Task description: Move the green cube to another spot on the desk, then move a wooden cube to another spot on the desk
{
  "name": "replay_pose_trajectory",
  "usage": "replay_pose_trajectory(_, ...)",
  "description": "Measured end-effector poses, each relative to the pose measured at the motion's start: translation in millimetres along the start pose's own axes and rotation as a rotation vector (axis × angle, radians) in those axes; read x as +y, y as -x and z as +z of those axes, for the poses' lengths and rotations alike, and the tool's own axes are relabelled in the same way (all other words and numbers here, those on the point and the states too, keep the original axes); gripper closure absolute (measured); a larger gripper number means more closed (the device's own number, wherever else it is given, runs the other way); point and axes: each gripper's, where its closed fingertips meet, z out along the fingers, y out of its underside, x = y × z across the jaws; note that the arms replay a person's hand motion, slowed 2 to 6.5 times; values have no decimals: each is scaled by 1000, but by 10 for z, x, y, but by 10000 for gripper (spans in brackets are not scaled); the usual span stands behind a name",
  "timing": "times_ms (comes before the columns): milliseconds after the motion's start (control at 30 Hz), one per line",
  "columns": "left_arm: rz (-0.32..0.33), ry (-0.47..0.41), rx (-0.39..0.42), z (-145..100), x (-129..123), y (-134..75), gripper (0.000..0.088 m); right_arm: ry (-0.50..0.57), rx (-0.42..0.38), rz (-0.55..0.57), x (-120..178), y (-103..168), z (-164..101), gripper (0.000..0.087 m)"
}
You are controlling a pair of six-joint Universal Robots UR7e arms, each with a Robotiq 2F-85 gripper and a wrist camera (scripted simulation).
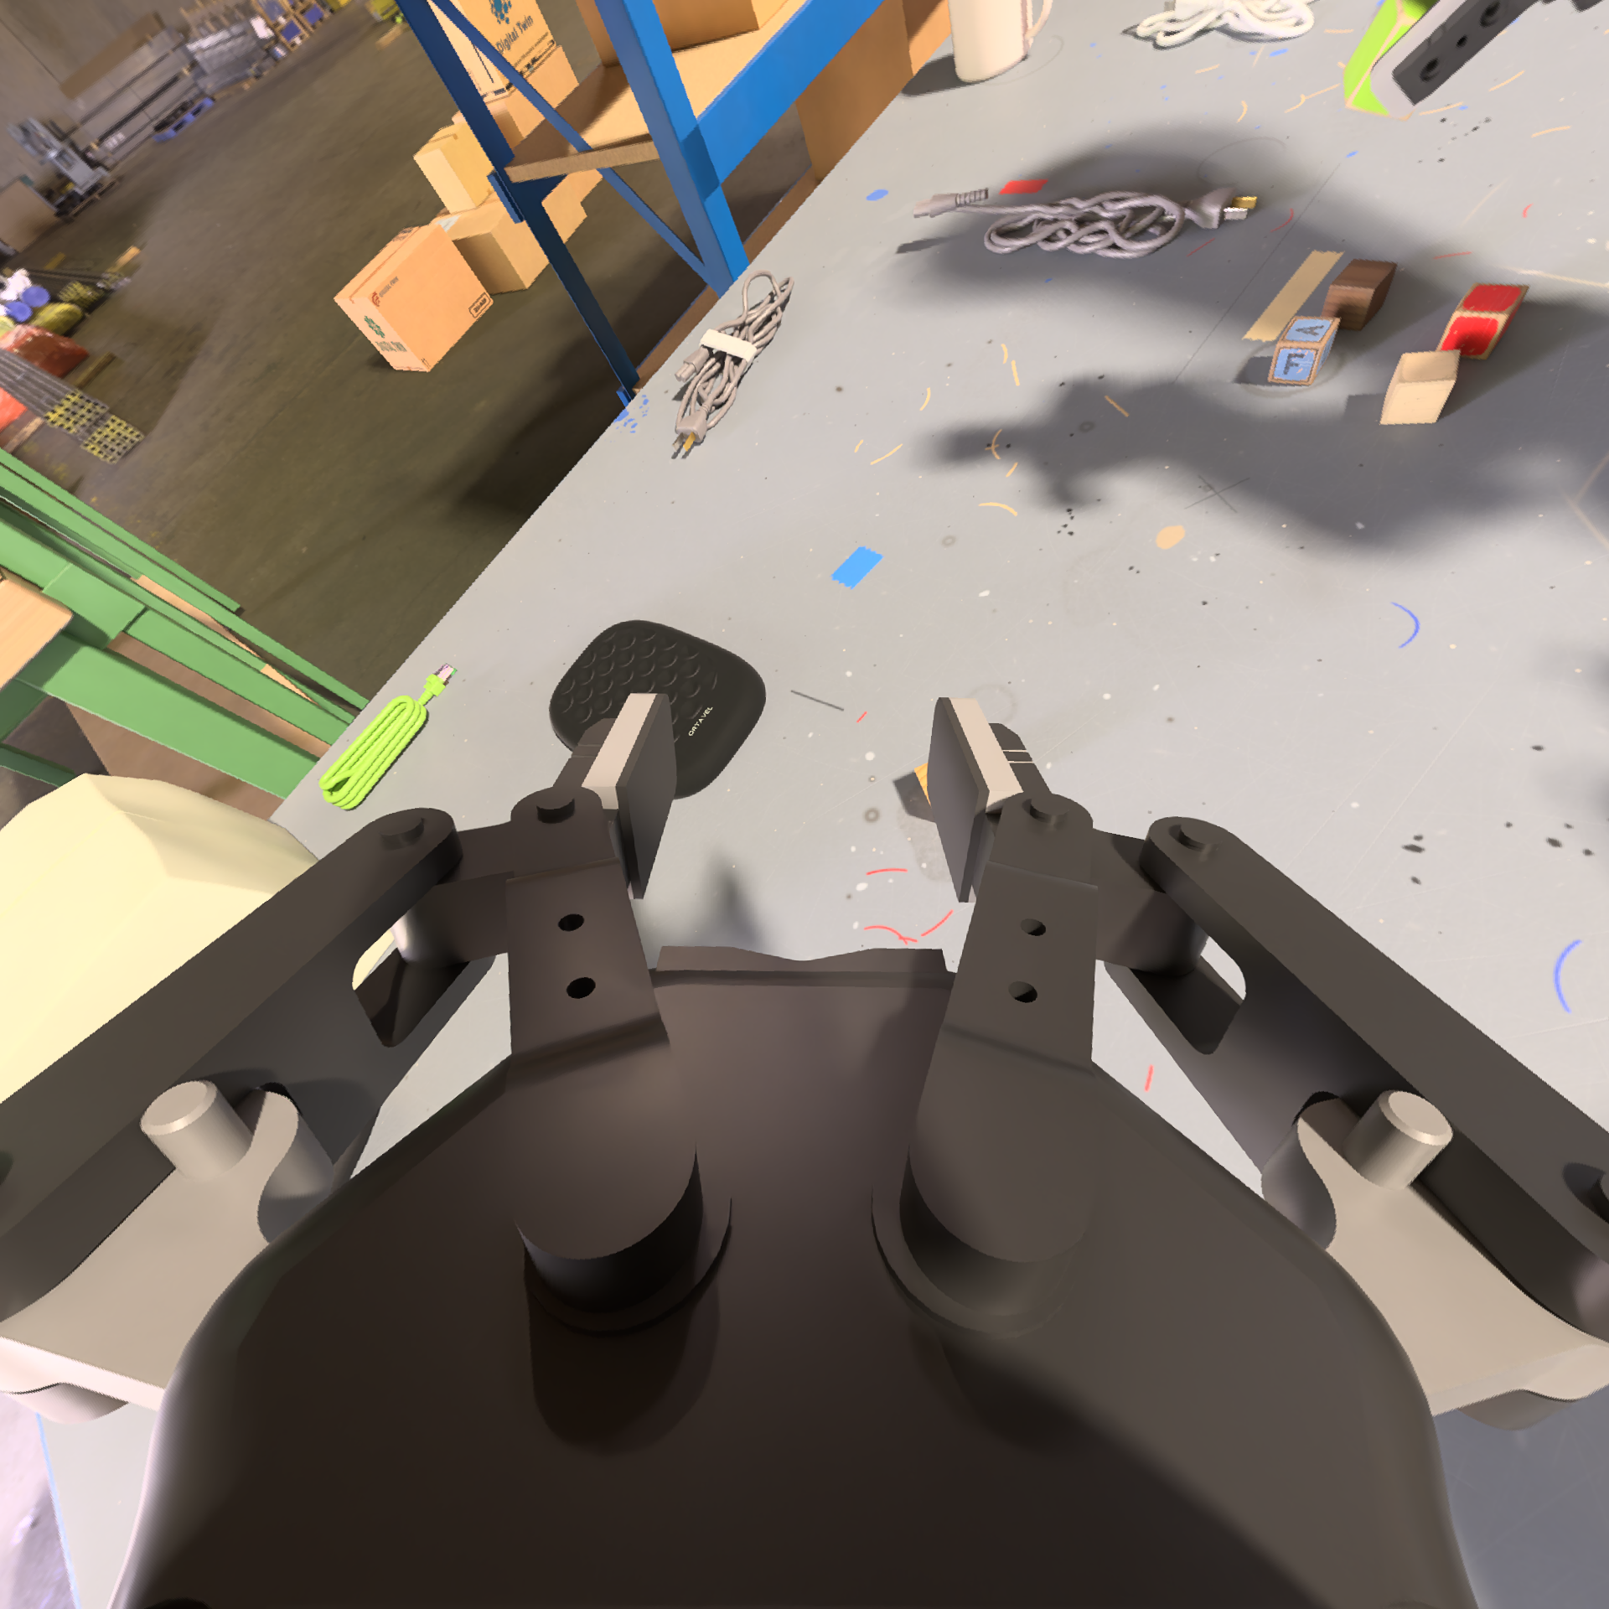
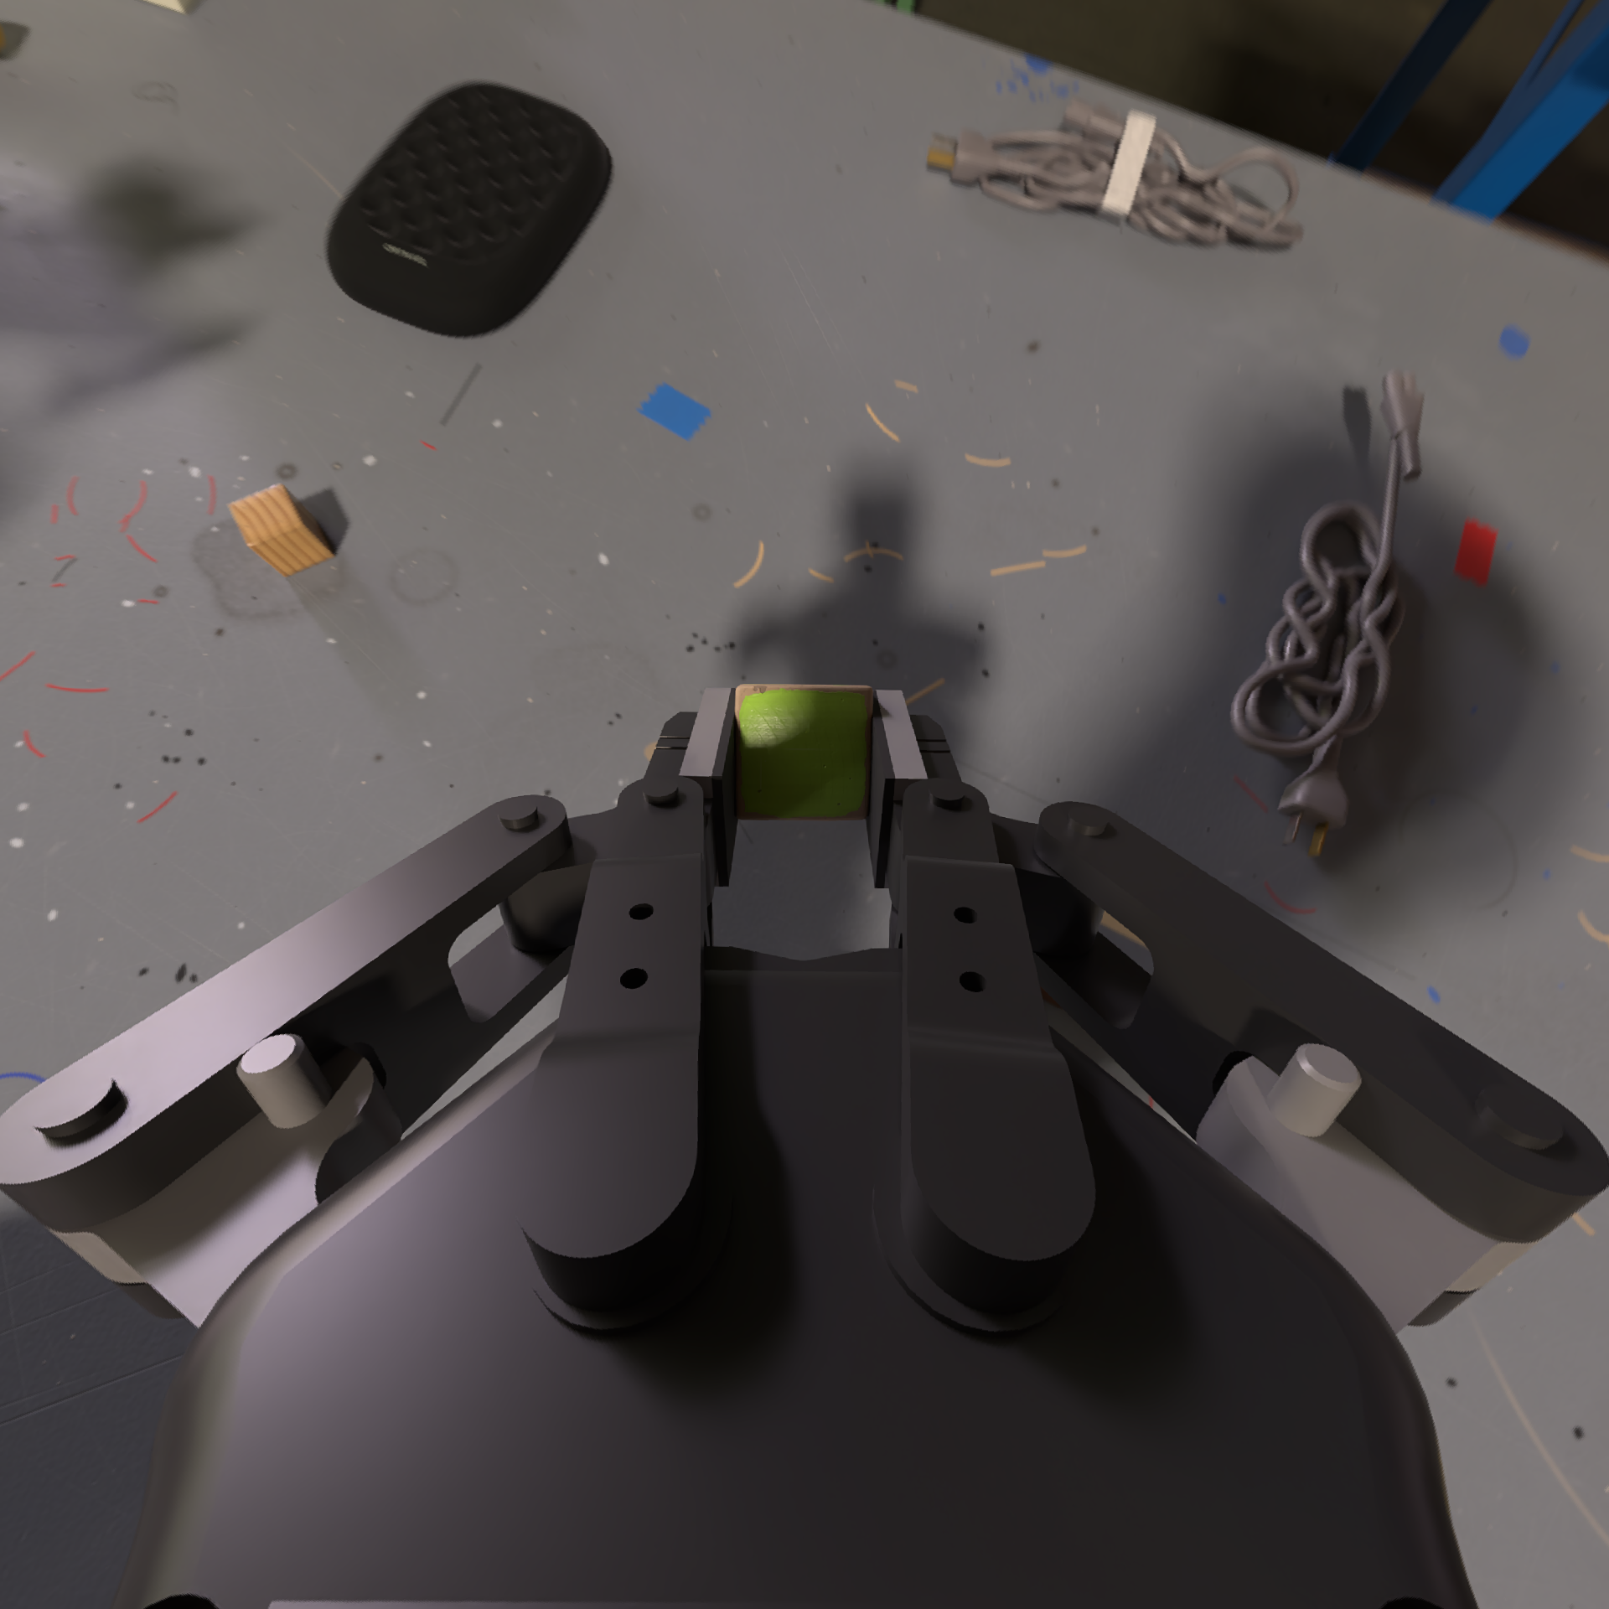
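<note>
Green cube (image 2: pixel 803 753) is clamped between the fingers of the right claw (image 2: pixel 803 740), held clear above the desk (image 2: pixel 871 305); the claw's shadow falls on the surface well ahead of it. So step one is mid-carry: cube lifted, not yet set down.

Next move, as I read it: pick a bare patch, lower until the cube sits flat, then release and back off straight up. Bare grey surface lies directly ahead. Keep away from the knotted grey cable (image 2: pixel 1323 644) on the right and the black pad (image 2: pixel 470 209) far left.

Step two target: a light wooden cube (image 2: pixel 280 529) sits on the desk to the left, apart from everything. Don't drop the green one right beside it.

Left claw (image 1: pixel 801 766) is spread apart and holds nothing, hovering over the desk near the black pad. From its view, more blocks sit far right: a dark wooden block (image 1: pixel 1358 292), a pale block (image 1: pixel 1419 387), a lettered block (image 1: pixel 1302 348) and a red block (image 1: pixel 1484 318).
</note>
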Motion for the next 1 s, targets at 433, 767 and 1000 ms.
replay_pose_trajectory(433,-2,12,-5,23,27,13,350,281,12,116,650,-317,577,624)
replay_pose_trajectory(767,-4,20,-9,37,44,25,350,368,-48,128,853,-293,890,624)
replay_pose_trajectory(1000,0,29,-11,55,60,27,350,396,-59,143,899,-295,1039,624)
